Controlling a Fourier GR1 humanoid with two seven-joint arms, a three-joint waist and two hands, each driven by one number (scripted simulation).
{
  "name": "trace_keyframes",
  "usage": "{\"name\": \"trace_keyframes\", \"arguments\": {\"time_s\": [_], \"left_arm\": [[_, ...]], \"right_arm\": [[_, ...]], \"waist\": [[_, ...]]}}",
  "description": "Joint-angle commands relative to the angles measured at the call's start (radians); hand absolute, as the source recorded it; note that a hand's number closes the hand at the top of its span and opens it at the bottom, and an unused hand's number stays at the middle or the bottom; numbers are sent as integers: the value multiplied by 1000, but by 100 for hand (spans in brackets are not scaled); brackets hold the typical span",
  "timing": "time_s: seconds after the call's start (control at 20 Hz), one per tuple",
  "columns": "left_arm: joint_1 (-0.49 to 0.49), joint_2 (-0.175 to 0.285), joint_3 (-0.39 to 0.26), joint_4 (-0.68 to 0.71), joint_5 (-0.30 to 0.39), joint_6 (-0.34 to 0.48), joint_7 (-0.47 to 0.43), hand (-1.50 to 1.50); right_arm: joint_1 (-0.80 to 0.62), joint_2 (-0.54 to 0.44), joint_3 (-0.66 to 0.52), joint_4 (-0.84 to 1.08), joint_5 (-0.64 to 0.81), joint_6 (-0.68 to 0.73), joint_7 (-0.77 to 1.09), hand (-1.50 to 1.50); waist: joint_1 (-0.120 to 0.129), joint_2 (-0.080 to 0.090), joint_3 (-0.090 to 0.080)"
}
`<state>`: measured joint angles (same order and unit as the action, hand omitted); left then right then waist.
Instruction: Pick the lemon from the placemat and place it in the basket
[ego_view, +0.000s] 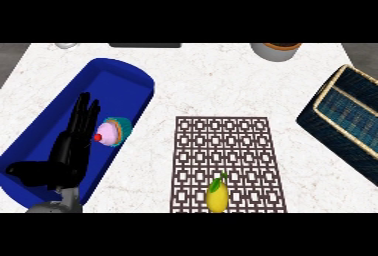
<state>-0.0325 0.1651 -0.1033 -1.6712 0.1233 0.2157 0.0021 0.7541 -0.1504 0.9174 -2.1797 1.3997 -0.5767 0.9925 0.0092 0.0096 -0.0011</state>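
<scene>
The left hand (70, 150) rests at the lower left of the frame, fingers straight and apart, holding nothing. It partly hides the blue tray (118, 80) beneath it, where a cupcake (112, 131) sits just beside the fingertips. The lemon (216, 198) lies on the placemat (224, 150) at lower centre, near the mat's bottom end. The basket (347, 120) is cut off by the right edge. A grey pot (277, 51) and a dark flat thing (145, 45) at the desk's (221, 80) top edge show only in part.

The left robot hand (66, 157) rests at the lower left — fingers straight, thumb out.
</scene>
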Motion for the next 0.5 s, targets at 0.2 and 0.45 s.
{"name": "trace_keyframes", "arguments": {"time_s": [0.2, 0.45], "left_arm": [[1, 25, 28, -1, 18, -35, 13, 0], [43, -30, -33, -13, -38, 8, -15, 0]], "right_arm": [[-302, 145, -72, 249, -61, -31, 214, -150], [-357, 146, -49, 275, -77, -32, 274, -150]], "waist": [[-1, -5, 1], [-5, -8, 1]]}}
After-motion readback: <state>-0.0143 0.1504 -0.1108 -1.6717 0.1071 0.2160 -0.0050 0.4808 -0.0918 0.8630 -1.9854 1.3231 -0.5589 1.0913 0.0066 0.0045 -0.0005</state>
